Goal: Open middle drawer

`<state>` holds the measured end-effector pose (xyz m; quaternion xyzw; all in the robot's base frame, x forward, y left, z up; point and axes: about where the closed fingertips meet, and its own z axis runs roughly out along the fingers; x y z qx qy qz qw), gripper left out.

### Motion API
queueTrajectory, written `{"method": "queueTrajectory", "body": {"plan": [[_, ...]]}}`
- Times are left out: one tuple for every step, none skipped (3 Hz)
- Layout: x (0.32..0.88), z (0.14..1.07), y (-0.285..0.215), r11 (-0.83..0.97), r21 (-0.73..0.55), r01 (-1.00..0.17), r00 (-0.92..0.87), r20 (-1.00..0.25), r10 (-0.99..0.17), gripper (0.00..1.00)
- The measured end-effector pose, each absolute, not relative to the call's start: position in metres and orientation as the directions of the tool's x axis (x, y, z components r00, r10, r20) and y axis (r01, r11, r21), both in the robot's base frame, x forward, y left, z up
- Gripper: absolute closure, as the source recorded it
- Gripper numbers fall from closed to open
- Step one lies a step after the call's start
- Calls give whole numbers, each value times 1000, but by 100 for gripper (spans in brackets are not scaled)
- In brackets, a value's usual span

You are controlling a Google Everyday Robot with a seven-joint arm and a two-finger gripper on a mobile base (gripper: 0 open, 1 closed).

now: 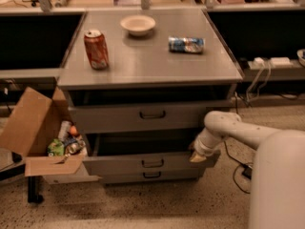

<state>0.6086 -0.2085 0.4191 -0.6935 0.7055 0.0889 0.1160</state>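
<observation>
Camera view: we logged the gripper (197, 156) at the right end of the middle drawer (119, 165), by its front's top edge; whether it was clamped or spread we could not tell. The drawer stood partly pulled out, between the top drawer (109, 117) and the bottom drawer (119, 177).

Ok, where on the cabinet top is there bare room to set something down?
The wide front strip of the cabinet top, ahead of the red can and the blue item, is bare. The back is busier around the bowl. The pincer is at the right end of the middle drawer; the cardboard box crowds its left.
</observation>
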Motion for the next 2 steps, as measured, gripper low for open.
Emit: {"method": "queueTrajectory", "body": {"plan": [[609,418,-208,22,-35,-999,-11,-287,-958,83],[609,418,-208,22,-35,-999,-11,-287,-958,53]]}}
